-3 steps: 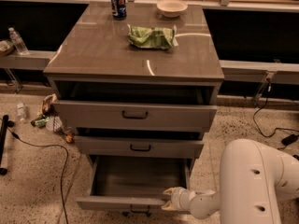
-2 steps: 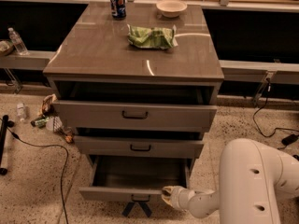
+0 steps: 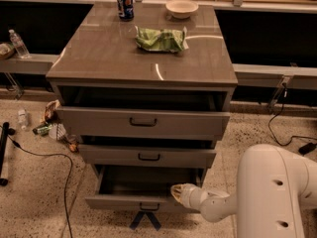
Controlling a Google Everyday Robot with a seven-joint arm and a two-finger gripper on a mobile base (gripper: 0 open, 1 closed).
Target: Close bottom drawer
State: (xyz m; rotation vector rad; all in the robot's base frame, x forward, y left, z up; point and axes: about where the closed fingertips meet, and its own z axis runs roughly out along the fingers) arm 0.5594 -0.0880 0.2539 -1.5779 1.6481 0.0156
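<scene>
Since a second ago, the bottom drawer [image 3: 116, 203] has slid part of the way back into the cabinet [image 3: 143, 68], and the gripper [image 3: 178, 193] has travelled inward with it.

Camera view: the bottom drawer is the lowest of three and is open, with its grey inside showing behind the flat front and its small dark handle [image 3: 148, 207] facing out. The gripper sits at the right end of that front, at or just over its top edge, on the end of the white arm [image 3: 275, 190] that reaches in from the lower right. Whether the claw is open or closed cannot be told from here; it looks to be pressing rather than gripping anything.

My reading is that the push is in mid-stroke, not finished. The next move calls for a steady shove straight back along the drawer's travel. Because the contact is off to the right, the drawer could skew and bind, so an even push matters.

Just above, the middle drawer [image 3: 114, 154] stands slightly out and sits back behind the bottom one's front, and the top drawer [image 3: 99, 121] stands out further. As the front goes home, room over the gripper shrinks, so it may catch under the middle front. On the floor, a black cable [image 3: 66, 175] lies well to the left, away from the arm.
</scene>
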